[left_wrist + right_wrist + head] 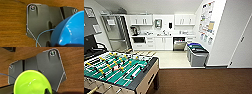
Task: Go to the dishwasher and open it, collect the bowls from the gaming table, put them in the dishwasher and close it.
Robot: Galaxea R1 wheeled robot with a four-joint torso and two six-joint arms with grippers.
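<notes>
The dishwasher (pixel 179 44) stands under the counter at the far end of the kitchen, with a dark opening above its steel door, which leans outward. In the left wrist view a bright blue bowl (pixel 73 31) shows large above the brown floor, and my left gripper (pixel 58 45) is shut on its rim. A yellow-green bowl (pixel 31 83) shows in the right wrist view, and my right gripper (pixel 50 91) is shut on its edge. The gaming table is at the front left.
A table-football table (pixel 119 68) with a green field and rods stands at the front left. Two grey bins (pixel 197 54) stand against the right wall before the dishwasher. Pale kitchen floor (pixel 170 58) meets the brown floor (pixel 204 81) ahead. A steel fridge (pixel 116 32) is at the back left.
</notes>
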